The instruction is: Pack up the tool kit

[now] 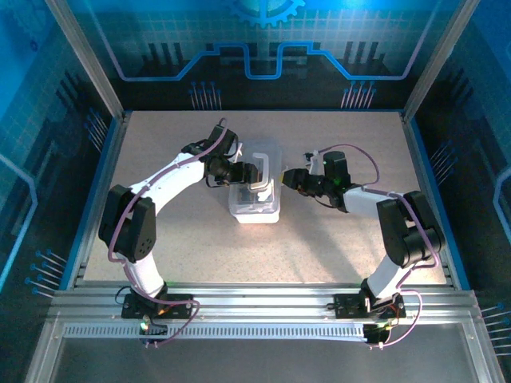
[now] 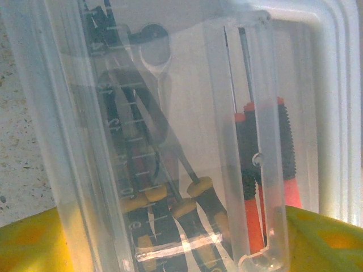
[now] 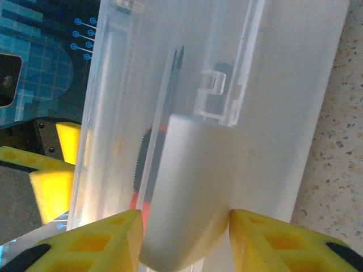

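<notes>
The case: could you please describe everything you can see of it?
The case is clear, rectangular plastic with a moulded lid handle, lying flat on the table; its lid looks down. Through its walls show pliers with orange-and-black grips and screwdrivers. The right gripper pinches a white moulded part of it; the left gripper straddles it, contact unclear.

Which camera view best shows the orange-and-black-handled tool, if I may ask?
Left wrist: the orange-and-black-handled tool sits sharp and close inside the clear plastic case. Right wrist gives an orange blur through the wall; top external is too distant to resolve it.
</notes>
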